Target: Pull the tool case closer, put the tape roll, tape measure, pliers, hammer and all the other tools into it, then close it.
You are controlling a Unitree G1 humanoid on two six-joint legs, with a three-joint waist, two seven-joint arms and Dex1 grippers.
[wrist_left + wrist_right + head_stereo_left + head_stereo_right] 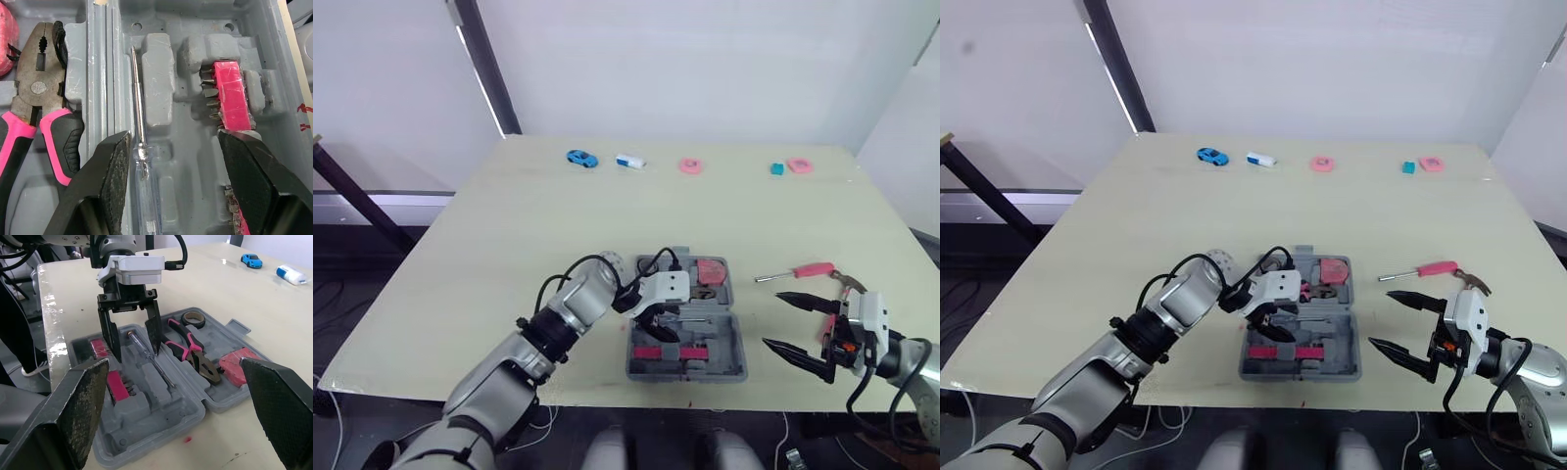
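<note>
The grey tool case (736,345) lies open near the table's front edge. In it are pink-handled pliers (34,98), a clear-handled tester screwdriver (139,132), pink bit holders (232,93) and a pink tape measure (711,270). A tape roll (194,319) lies at the case's far edge. My left gripper (656,328) hangs open just above the tester screwdriver, holding nothing. Open and empty, my right gripper (771,318) hovers to the right of the case. A pink-handled screwdriver (795,272) and the hammer (845,282) lie on the table behind it.
Along the table's far side sit a blue toy car (581,158), a white and blue item (629,161), two pink rings (690,165) (799,165) and a teal block (776,169). The case sits close to the table's front edge.
</note>
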